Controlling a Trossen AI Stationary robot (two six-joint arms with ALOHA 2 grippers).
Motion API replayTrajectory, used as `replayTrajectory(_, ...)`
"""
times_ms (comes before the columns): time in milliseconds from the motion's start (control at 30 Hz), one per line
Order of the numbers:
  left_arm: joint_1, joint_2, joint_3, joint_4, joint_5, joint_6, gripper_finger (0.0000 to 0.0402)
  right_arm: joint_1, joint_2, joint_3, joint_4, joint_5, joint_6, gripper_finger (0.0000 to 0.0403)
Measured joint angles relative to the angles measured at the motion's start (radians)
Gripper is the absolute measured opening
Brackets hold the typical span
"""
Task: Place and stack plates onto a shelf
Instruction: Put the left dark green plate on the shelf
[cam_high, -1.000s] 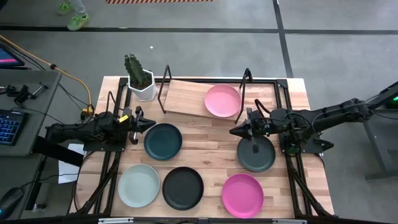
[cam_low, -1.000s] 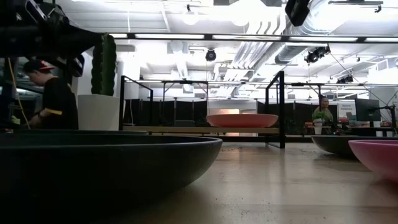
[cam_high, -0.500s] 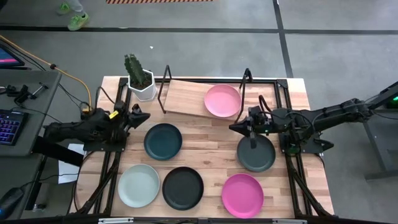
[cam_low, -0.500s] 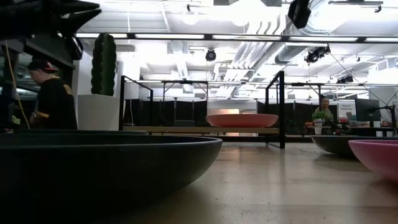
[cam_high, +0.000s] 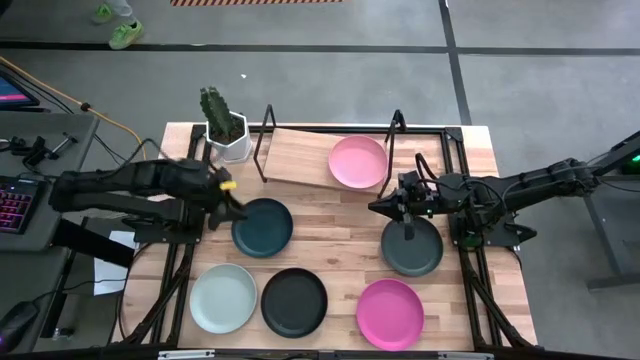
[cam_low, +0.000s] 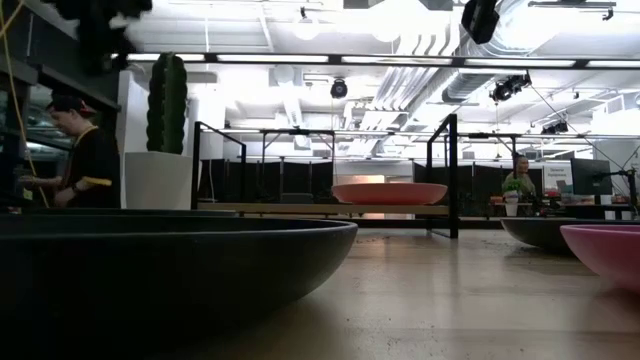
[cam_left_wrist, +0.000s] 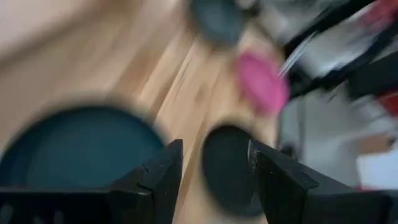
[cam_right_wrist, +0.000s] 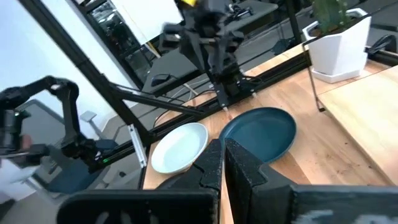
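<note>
Left gripper (cam_high: 232, 206) released beside dark teal plate (cam_high: 262, 227), right gripper (cam_high: 378, 209) clenched empty above dark grey plate (cam_high: 411, 248).

Right gripper (cam_right_wrist: 222, 163) is showing fingers pressed together. Beyond it, teal plate (cam_right_wrist: 260, 134) and white plate (cam_right_wrist: 178, 147) are lying side by side on wooden table (cam_right_wrist: 348, 149); potted plant (cam_right_wrist: 333, 34) is standing farther off.

You get the whole table (cam_high: 330, 215) from straight overhead in the high view. Your low view sits at tabletop height just behind the black plate (cam_low: 170, 265), facing the shelf (cam_low: 320, 208) (far side). Both wrist cameras look across the table and share the teal plate (cam_left_wrist: 74, 149).
</note>
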Motion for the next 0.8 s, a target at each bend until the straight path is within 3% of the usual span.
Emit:
replayTrajectory(267, -0.089, 0.095, 0.004, -0.281, -0.03, -0.368, 0.0179, 0.0, 0.0, 0.0, 0.0, -0.049, -0.047, 0.0)
replayTrajectory(467, -0.141, 0.147, 0.004, -0.385, -0.263, -0.638, 0.0179, 0.0, 0.0, 0.0, 0.0, -0.058, -0.077, 0.0)
replayTrajectory(667, -0.171, 0.232, 0.004, -0.384, -0.38, -0.716, 0.0179, 0.0, 0.0, 0.0, -0.001, -0.058, -0.077, 0.0)
replayTrajectory(800, -0.168, 0.309, 0.004, -0.386, -0.39, -0.687, 0.0179, 0.0, 0.0, 0.0, -0.007, -0.058, -0.077, 0.0)
